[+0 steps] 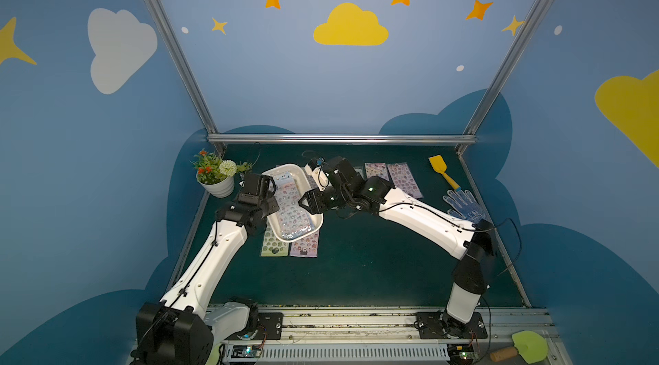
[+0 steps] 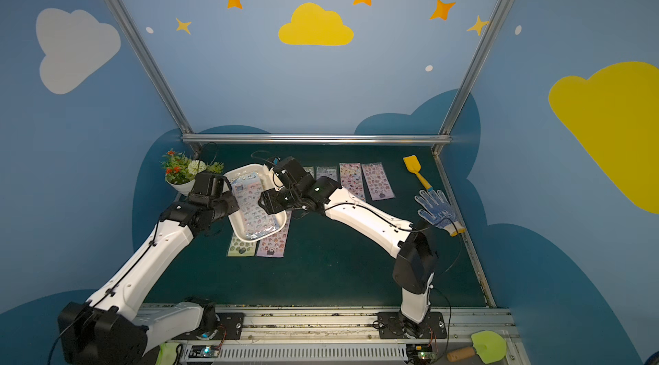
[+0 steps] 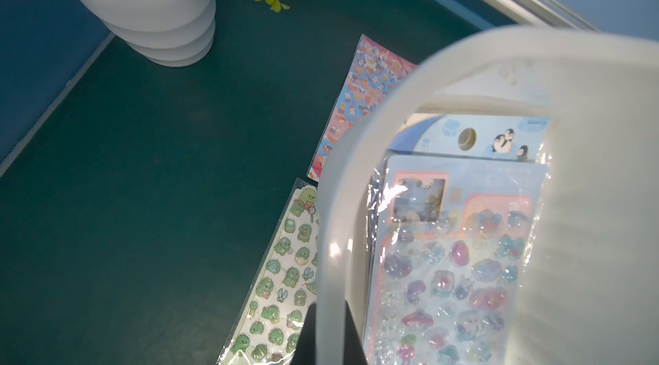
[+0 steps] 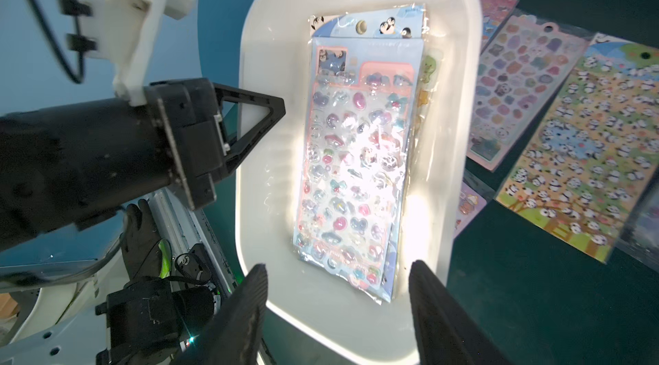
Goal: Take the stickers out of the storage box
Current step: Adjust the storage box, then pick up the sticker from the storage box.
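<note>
The white storage box (image 1: 309,181) (image 2: 246,170) is held up slanted above the left part of the table, and its near end overlaps two sheets on the mat. A stack of glossy stickers (image 1: 290,210) (image 2: 255,210) (image 4: 356,153) (image 3: 456,256) lies inside it. My left gripper (image 1: 272,203) (image 2: 232,203) (image 3: 330,313) is shut on the box's left rim (image 4: 249,121), one dark finger on each side of the rim. My right gripper (image 1: 304,201) (image 2: 264,203) (image 4: 338,295) is open over the box's right side, with nothing between its fingers. More stickers lie on the mat: green (image 1: 274,246), purple (image 1: 305,246) and several at the back (image 1: 404,179).
A white flower pot (image 1: 218,183) (image 3: 153,14) stands at the back left, close to my left wrist. At the right lie a yellow spatula (image 1: 442,170) and a dotted glove (image 1: 463,206). A green trowel (image 1: 526,347) rests on the front rail.
</note>
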